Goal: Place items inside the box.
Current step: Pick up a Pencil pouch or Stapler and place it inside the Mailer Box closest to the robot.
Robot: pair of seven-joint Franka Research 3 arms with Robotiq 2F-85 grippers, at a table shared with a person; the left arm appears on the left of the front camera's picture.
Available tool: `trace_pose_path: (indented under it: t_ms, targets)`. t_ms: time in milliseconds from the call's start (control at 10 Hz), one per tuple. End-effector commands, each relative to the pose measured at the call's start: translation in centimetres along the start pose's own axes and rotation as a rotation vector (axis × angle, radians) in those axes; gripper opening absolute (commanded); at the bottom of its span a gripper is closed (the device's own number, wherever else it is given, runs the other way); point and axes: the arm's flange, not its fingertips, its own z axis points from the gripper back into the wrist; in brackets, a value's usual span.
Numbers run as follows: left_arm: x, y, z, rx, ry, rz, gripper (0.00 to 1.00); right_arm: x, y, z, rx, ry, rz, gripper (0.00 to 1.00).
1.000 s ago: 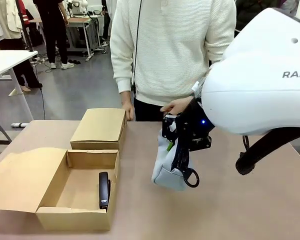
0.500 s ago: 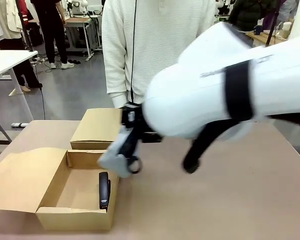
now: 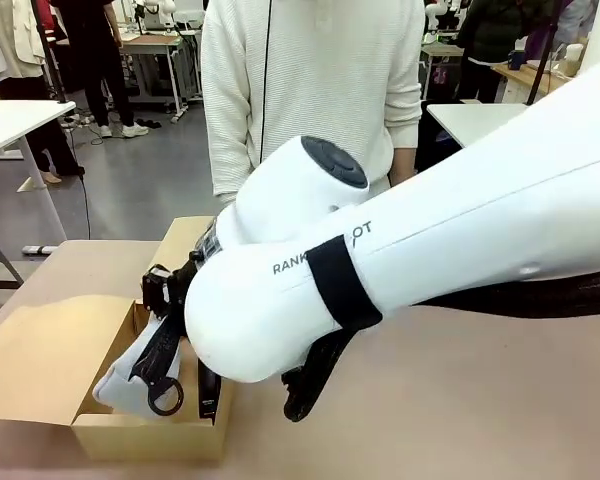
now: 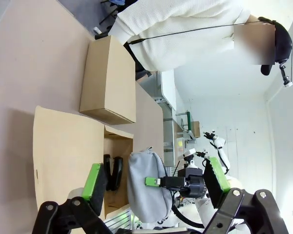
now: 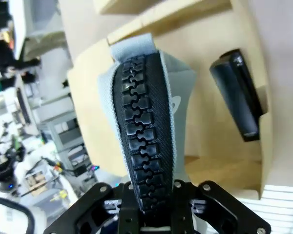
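While the right arm reaches across to the lower left of the front view, we see the right fingers (image 5: pixel 184 202) clamped shut on the top end of the grey case (image 3: pixel 120 385). It hangs zip outward into the mouth of the open box (image 3: pixel 150 440). Its lower end sits below the rim, though we cannot tell whether it touches the floor of the box. A black stapler (image 3: pixel 208 395) already lies inside against the wall nearer the middle of the frame. In the right wrist view it sits to the right of the case and apart from it.

The left fingers (image 4: pixel 94 181) stand spread wide with nothing between them, held back from the box and looking on. The box rests on the bench (image 3: pixel 460 420) with its flap folded out toward the left edge.

We judge the step in hand to be the setting-down of the case, with the carry over the box done and the release not yet made. The next move seems to call for a short descent until the soft case slumps onto the floor. It should stay on the bare side away from the stapler. Then the fingers should open and rise straight up, so the zip pull does not snag and drag the case back out.
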Motion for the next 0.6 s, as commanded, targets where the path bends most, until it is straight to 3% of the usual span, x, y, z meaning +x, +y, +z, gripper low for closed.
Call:
trace_pose_path:
  t_ms: [0,100,200,500]
  targets:
    - [-0.2,0.0,-0.2,-0.021,-0.006,-0.014,1.0,1.7,0.3,2.2,0.02,-0.036,-0.035,0.09]
    - [-0.2,0.0,-0.2,-0.021,-0.006,-0.014,1.0,0.0,0.0,0.0,0.0,0.0,0.0,0.09]
    - [-0.2,0.0,-0.2,-0.021,-0.006,-0.014,1.0,-1.1,0.4,-0.7,-0.04,-0.032,0.074,0.09]
    - [-0.2,0.0,-0.2,-0.021,-0.006,-0.014,1.0,-1.1,2.1,-2.8,-0.001,-0.026,0.148,0.09]
